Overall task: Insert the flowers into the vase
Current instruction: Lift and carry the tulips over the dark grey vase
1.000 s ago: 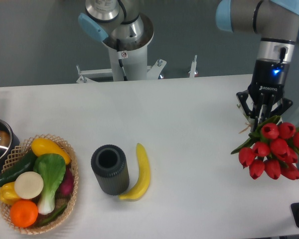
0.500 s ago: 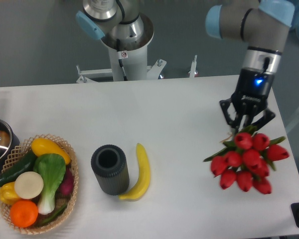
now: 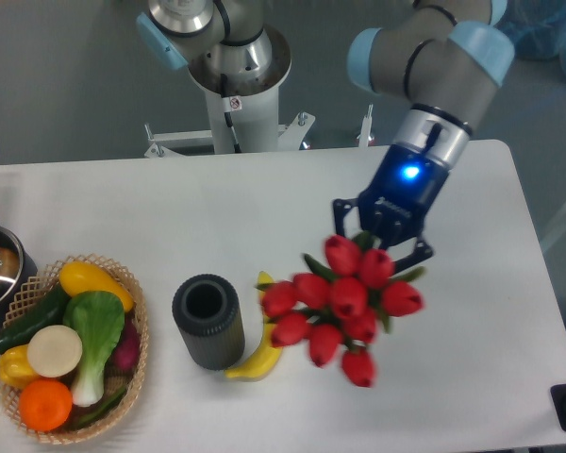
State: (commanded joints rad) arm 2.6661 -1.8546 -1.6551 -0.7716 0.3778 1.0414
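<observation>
Nearest us, the basket (image 3: pixel 130 363) of vegetables sits at the left, with the vase (image 3: pixel 208 322) upright beside it and the banana (image 3: pixel 264 344) touching the vase's right side. We see the flowers (image 3: pixel 342 301) hanging above the table just right of the vase, their buds overlapping the banana. Behind them the gripper (image 3: pixel 379 238) holds the stems, its fingers closed on them as far as the blur lets us judge. We can read no lettering on the gripper; its blue light glows.
</observation>
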